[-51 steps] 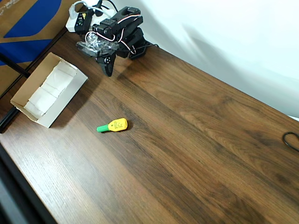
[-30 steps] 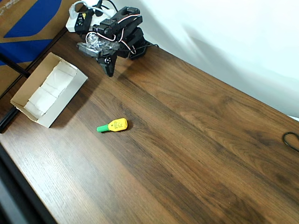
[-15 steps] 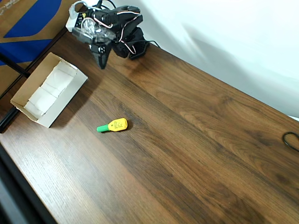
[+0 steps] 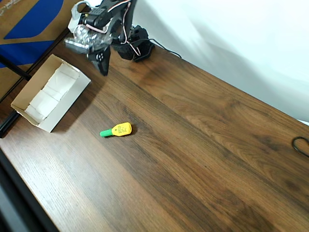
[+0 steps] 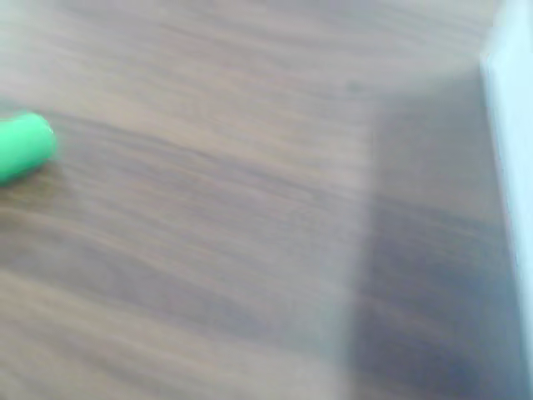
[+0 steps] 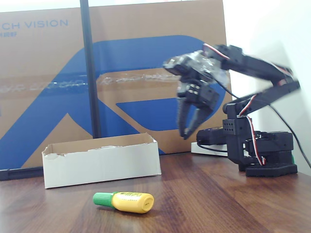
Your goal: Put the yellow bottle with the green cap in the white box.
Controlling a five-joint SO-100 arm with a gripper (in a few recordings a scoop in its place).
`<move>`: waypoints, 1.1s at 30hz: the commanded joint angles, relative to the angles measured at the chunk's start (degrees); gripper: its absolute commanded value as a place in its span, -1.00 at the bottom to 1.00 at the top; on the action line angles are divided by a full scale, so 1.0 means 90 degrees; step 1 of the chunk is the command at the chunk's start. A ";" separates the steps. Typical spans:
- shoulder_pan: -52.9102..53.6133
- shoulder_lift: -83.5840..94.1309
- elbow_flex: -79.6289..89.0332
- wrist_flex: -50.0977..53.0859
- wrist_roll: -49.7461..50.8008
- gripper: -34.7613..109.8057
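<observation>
Nothing of the task has been completed so far, as judged from how things lie. The yellow bottle with the green cap (image 4: 117, 130) is seen lying on its side on the bare wooden worktop (image 4: 203, 154), left of centre in the overhead view, its cap pointing toward the lower left. In the fixed view it (image 6: 124, 201) lies at the lower centre, in front of the white box (image 6: 102, 160) and apart from it. The white box (image 4: 73, 95) is placed at the left edge of the overhead view and holds only its white lining. A blurred green cap end is caught at the left edge of the wrist view (image 5: 25, 146).

The gripper (image 4: 103, 67) is held in the air at the upper left of the overhead view, near the far corner of the box and well apart from the bottle. In the fixed view the gripper (image 6: 188, 127) points downward with the jaws shut and nothing pinched between them. The approach, the grasp, the carry and the release into the box are all left to be done.

Against the earlier overhead frames, the arm has been raised, and the gripper is now seen slightly further left in the frame. The bottle and the box have not been moved.
</observation>
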 commanded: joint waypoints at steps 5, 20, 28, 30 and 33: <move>0.0000 -0.1816 -0.1357 -0.0732 -0.0098 -0.52; -0.1045 -0.5352 -0.3594 -0.1162 0.0156 -0.48; -0.1582 -0.6230 -0.4199 -0.1523 0.0029 -0.33; -0.1904 -0.6250 -0.4199 -0.1523 -0.0176 -0.32; -0.2324 -0.6309 -0.4268 -0.1426 -0.0332 -0.30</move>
